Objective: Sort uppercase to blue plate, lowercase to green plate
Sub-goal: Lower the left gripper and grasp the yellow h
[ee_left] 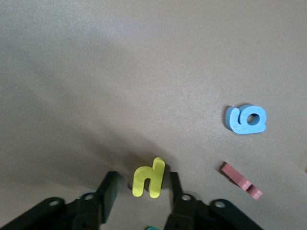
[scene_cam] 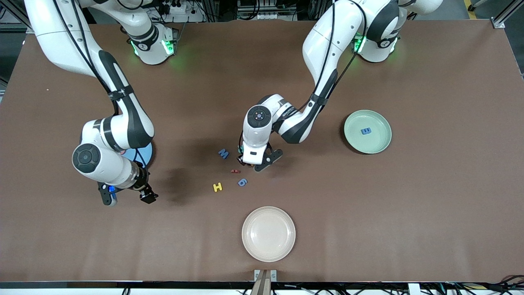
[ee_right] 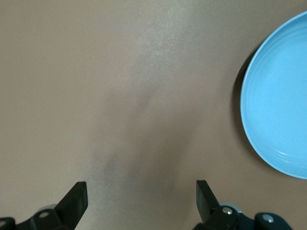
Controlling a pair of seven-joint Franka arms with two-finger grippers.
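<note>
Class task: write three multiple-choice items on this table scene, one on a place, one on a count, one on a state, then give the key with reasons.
1. Where does the blue E-like letter lie?
A. on the cream plate
B. on the green plate
C. on the bare table

2. How many plates show in the front view?
A. two
B. three
C. four

3. How is the right gripper?
A. open over bare table
B. shut on a letter
C. open around a letter

Key: B, the letter sits inside the rim; B, green, cream and partly hidden blue; A, its fingers stand wide with nothing between.

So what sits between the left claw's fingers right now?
The small yellow h-like letter, standing on the brown table in the gap between the two fingers. The left wrist view shows it, with space on either side.
</note>
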